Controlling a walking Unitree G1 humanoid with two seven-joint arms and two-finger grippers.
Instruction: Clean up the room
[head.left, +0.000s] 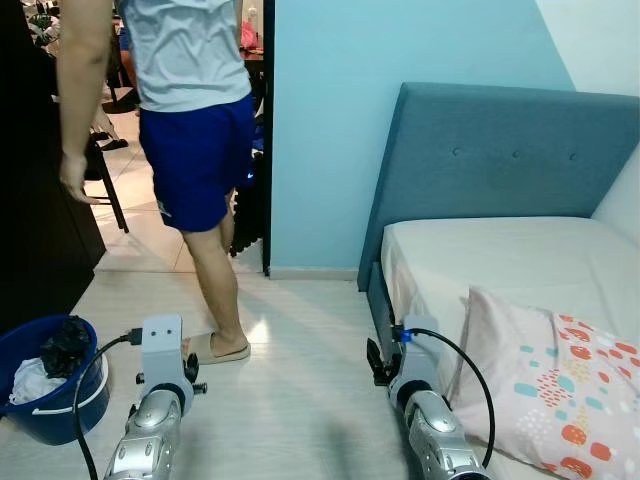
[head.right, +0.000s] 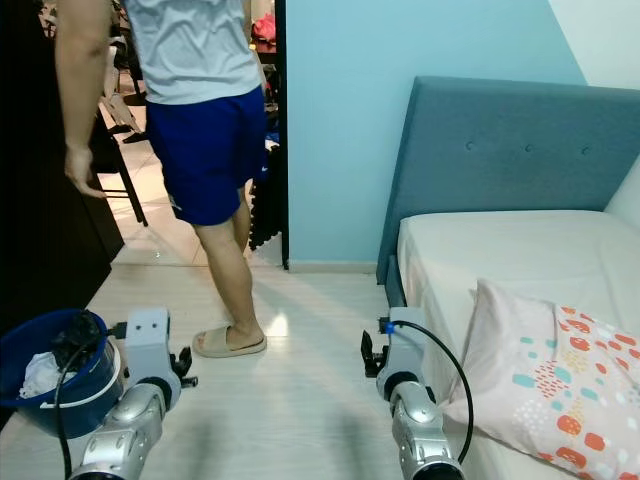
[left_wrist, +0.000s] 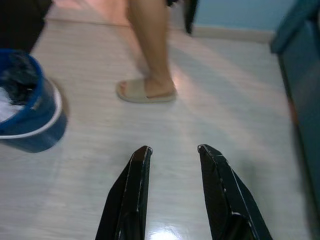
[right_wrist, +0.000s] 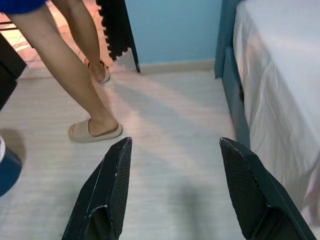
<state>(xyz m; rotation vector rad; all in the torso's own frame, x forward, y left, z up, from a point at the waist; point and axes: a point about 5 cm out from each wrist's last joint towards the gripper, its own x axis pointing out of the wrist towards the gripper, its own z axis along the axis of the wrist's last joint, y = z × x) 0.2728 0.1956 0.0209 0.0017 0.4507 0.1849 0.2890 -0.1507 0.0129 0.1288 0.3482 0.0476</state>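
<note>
A blue bucket with dark and white cloth in it stands on the floor at my lower left, also the bucket in the left wrist view. A pillow with coloured spots lies on the bed at my right. My left gripper is open over bare floor, nothing between its fingers. My right gripper is open too, wide apart, beside the bed frame. Both arms are held low in front of me.
A person in blue shorts and tan slippers walks toward the doorway ahead on the left. A blue headboard and blue wall close off the front right. Dark furniture stands at the left.
</note>
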